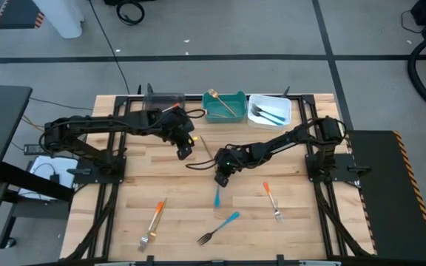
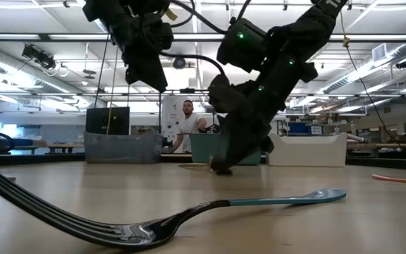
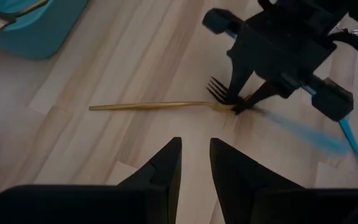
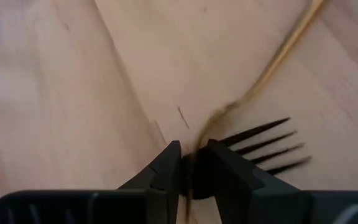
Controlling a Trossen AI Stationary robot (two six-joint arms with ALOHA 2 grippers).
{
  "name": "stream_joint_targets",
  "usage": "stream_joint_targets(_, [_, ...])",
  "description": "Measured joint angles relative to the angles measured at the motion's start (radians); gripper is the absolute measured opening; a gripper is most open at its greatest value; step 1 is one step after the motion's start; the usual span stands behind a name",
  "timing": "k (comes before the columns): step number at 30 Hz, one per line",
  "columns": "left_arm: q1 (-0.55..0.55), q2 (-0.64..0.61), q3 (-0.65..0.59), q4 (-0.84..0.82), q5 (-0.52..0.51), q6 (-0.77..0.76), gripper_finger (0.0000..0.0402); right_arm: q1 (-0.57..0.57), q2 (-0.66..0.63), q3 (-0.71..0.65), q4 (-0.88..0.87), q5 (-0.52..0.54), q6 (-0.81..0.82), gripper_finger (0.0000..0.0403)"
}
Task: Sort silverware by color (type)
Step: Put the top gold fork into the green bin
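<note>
My right gripper [image 1: 220,179] is down at the table's middle, closing on a gold fork that lies over a blue-handled fork with dark tines [image 1: 217,196]. The gold fork [image 3: 160,106] lies flat on the wood, one end reaching the right fingertips. My left gripper [image 1: 184,154] hovers open above the table, left of and beyond the gold fork [image 1: 206,145]; it shows high up in the low view [image 2: 150,77]. Flat on the near half lie a second blue fork [image 1: 220,226] and two orange-handled forks [image 1: 154,220] [image 1: 272,201]. My right gripper [image 4: 192,165] is closing on the gold fork where it crosses the blue-handled fork, by the dark tines [image 4: 263,146], which stick out to one side of the fingers. The fingers come from above, pointing down, across the fork. The blue handle [image 3: 306,132] trails toward the near edge, low at the table.
Three bins stand along the far edge: a clear one [image 1: 161,99], a teal one [image 1: 237,98] holding a gold fork, and a white one [image 1: 285,103] holding dark-tined forks. A person [image 2: 186,125] shows in the room beyond the table. Bare wood lies at the near left and right.
</note>
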Motion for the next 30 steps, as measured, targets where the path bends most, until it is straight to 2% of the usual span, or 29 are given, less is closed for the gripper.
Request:
stream_joint_targets(4, [0.0,0.0,0.0,-0.005,0.0,0.0,0.0091,-0.003,0.012,0.002,-0.006,0.006,0.029,0.0069])
stream_joint_targets(9, [0.0,0.0,0.0,-0.007,0.0,0.001,0.0091,-0.008,0.006,0.0,-0.015,0.0,0.029,0.0013])
stream_joint_targets(15, [0.0,0.0,0.0,-0.011,0.0,0.0,0.0091,-0.027,-0.024,-0.004,-0.051,-0.064,0.021,0.0008])
stream_joint_targets(20, [0.0,0.0,0.0,-0.013,0.0,-0.009,0.0091,-0.055,-0.133,-0.006,-0.117,-0.08,-0.013,0.0006])
stream_joint_targets(25, [0.019,-0.008,0.0,-0.008,0.001,-0.023,0.0091,-0.109,-0.293,-0.006,-0.199,0.01,-0.093,0.0005])
stream_joint_targets(30, [0.069,-0.008,0.0,0.039,0.0,-0.016,0.0091,-0.23,-0.385,-0.003,-0.209,0.14,-0.273,0.0005])
